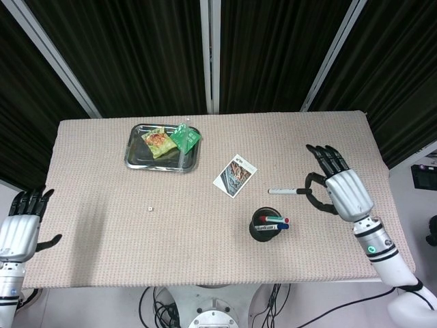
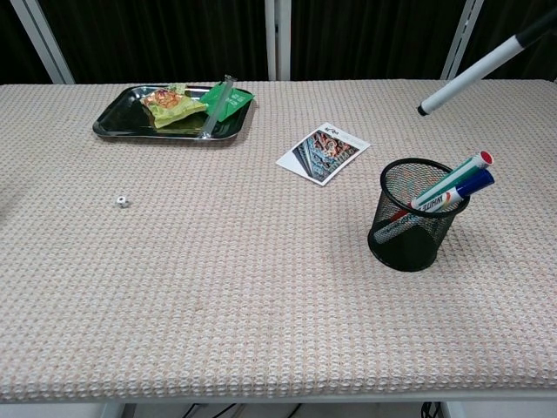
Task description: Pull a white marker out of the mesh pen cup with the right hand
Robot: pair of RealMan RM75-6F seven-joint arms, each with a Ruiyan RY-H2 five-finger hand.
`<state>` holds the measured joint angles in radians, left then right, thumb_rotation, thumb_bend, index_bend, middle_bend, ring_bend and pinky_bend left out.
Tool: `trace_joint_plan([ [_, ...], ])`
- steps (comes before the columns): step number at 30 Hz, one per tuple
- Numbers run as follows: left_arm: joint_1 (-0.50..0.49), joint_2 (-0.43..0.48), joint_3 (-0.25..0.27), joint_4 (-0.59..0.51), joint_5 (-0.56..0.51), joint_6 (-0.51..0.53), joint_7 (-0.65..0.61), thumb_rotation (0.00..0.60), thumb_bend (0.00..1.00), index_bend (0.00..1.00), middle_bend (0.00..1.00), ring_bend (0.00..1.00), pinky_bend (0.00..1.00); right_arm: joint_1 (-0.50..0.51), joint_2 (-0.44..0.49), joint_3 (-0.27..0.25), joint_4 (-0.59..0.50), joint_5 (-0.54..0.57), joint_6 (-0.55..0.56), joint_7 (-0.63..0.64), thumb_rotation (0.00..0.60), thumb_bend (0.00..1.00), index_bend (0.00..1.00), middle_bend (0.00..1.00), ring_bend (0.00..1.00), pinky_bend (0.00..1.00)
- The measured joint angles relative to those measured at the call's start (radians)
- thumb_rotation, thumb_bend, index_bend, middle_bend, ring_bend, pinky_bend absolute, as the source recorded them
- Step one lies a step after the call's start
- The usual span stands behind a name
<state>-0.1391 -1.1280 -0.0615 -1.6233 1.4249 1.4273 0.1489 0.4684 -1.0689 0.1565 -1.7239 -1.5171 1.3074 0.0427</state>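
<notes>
- The right hand [image 1: 340, 193] pinches a white marker [image 1: 285, 190] at its black-capped end, thumb and a finger curled around it while the other fingers stretch out straight toward the far edge of the table [image 1: 102, 225].
- The marker is clear of the mesh pen cup [image 2: 407, 228]; in the chest view it hangs in the air, slanting down from the upper right, above the right part of the table.
- The cup stands near the front edge, right of centre, with a red-capped marker [image 2: 454, 180] and a blue-capped marker [image 2: 470, 185] leaning out of it toward the right.
- Judging by its look, the marker is light, stiff and smooth-barrelled; gripped so near one end it could swing or slip, so a hold nearer the middle would be steadier.
- The left hand [image 1: 20, 223] sits off the front left corner, empty, with fingers loosely spread.
- A black tray [image 1: 134, 160] of snack packets rests near the far left, a photo card [image 1: 234, 175] lies about mid-table, and a tiny white bead [image 1: 149, 207] lies toward the left.
</notes>
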Motion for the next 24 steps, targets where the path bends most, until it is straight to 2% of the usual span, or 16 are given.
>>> trace_joint_plan([
  [5, -0.004, -0.003, -0.001, 0.008, -0.006, -0.011, -0.006, 0.600, 0.13, 0.09, 0.00, 0.00, 0.03, -0.003, -0.019, 0.012, 0.079, 0.042, -0.010, -0.004, 0.600, 0.32, 0.85, 0.04, 0.00, 0.00],
  [15, -0.008, -0.013, -0.001, 0.028, -0.019, -0.025, -0.009, 0.600, 0.13, 0.09, 0.00, 0.00, 0.03, 0.033, -0.156, -0.011, 0.239, 0.082, -0.125, -0.023, 0.600, 0.32, 0.86, 0.04, 0.00, 0.00],
  [24, -0.010, -0.019, 0.001, 0.041, -0.027, -0.037, -0.013, 0.600, 0.13, 0.09, 0.00, 0.00, 0.03, 0.046, -0.220, -0.038, 0.303, 0.080, -0.167, -0.020, 0.600, 0.32, 0.82, 0.04, 0.00, 0.00],
])
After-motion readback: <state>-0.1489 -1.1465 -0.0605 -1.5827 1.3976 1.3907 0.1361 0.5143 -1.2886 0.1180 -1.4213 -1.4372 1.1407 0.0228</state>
